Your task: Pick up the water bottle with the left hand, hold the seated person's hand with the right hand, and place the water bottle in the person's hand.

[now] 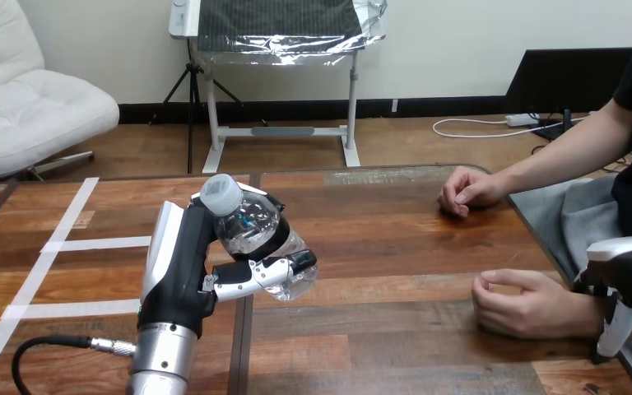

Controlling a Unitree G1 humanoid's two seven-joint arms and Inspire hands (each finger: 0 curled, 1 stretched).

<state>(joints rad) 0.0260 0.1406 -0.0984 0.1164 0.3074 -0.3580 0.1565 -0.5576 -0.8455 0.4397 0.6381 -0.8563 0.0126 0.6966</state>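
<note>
Pick-up done: left hand point(189, 271) is clamped round the water bottle point(251, 230), cap up and tilted, at lower left-centre of the frame, seemingly lifted off the worktop point(378, 247). Right hand point(621, 288) sits at the lower right edge, at the person's wrist; cannot tell whether it grips.

Left to do: carry the bottle right and set it in the person's hand at lower right point(522, 306), which is loosely curled, palm not offered.

The person's hand at upper right point(465, 191) rests fisted, likely clear of the path.

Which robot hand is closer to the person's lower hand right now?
Right. The right hand sits by the wrist of the person's lower hand; the left hand, gripping the water bottle, is far off toward the view's left.
</note>
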